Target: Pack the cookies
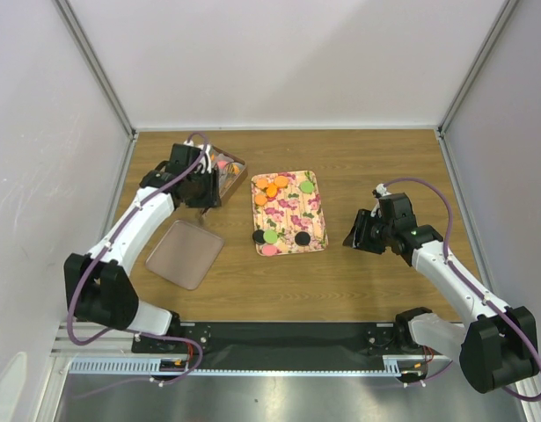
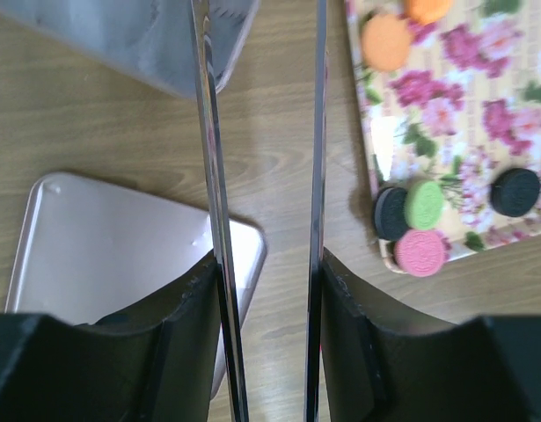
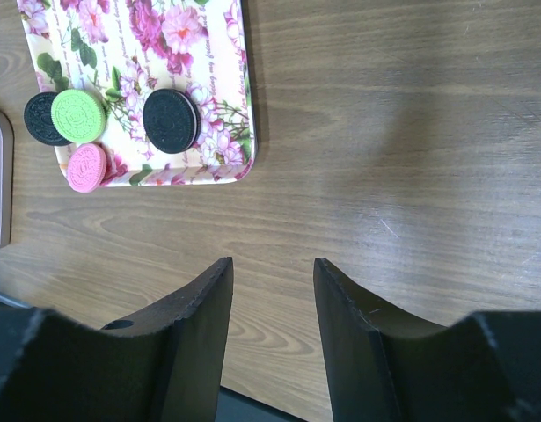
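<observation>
1. Left gripper [image 2: 270, 259]: jaws set narrow, clamped on metal tongs [image 2: 206, 132], above the table [image 1: 384, 158] between box [image 1: 230, 167] and flat lid [image 1: 184, 255].
2. Right gripper [image 3: 270, 264]: jaws parted, holding nothing, just right of the tray [image 1: 312, 207].
3. Cookies [image 1: 271, 236]: orange, green, pink and black, lying on the floral tray.

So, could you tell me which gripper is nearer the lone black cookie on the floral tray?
Right. The right gripper is just right of the black cookie, off the tray; the left gripper, holding metal tongs, is past the tray's far-left corner.
</observation>
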